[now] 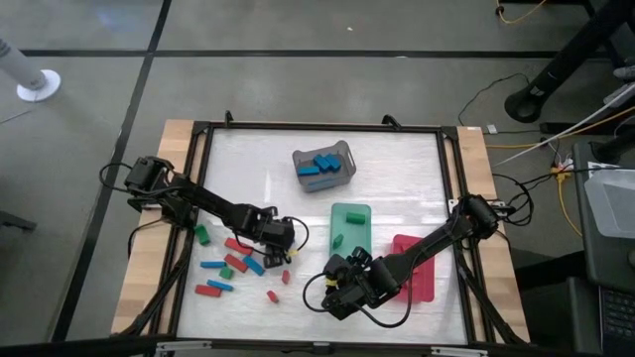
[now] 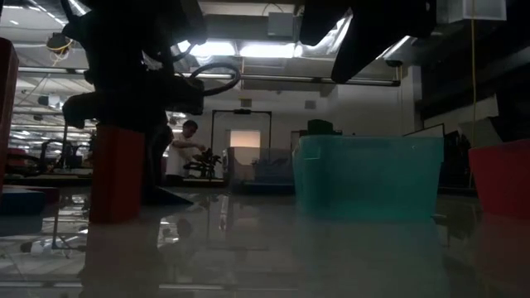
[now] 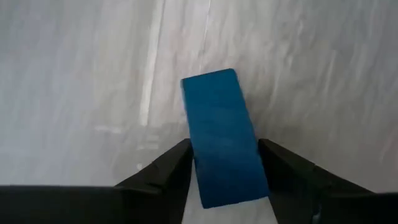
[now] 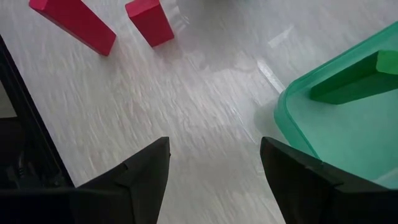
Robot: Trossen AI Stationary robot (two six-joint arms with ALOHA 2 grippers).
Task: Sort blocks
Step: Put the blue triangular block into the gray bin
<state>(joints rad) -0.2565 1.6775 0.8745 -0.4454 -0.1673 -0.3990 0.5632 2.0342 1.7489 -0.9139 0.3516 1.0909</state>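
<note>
My left gripper (image 1: pixel 279 250) is over the near-left part of the table, among the loose blocks, and is shut on a blue block (image 3: pixel 219 130). Around it lie red (image 1: pixel 236 245), blue (image 1: pixel 212 265) and green (image 1: pixel 201 235) blocks. My right gripper (image 4: pixel 214 162) is open and holds nothing. In the high view it (image 1: pixel 340 290) hovers near the table's near edge, just short of the green tray (image 1: pixel 349 220). That tray holds two green blocks (image 4: pixel 354 84). Two red blocks (image 4: pixel 74 22) lie beyond the right fingers. My left gripper pinches the blue block between its two fingers, one on each long side, at the end nearest the wrist (image 3: pixel 227 180). The block's free end (image 3: pixel 208 81) sticks out forward past the fingertips. I cannot tell whether the block is clear of the table.
A grey basket (image 1: pixel 323 166) with several blue blocks stands toward the far side. A red tray (image 1: pixel 421 270) lies under my right arm, right of the green tray. The black frame (image 1: pixel 198 178) borders the white table. In the low view a person stands far back in the room (image 2: pixel 186 149).
</note>
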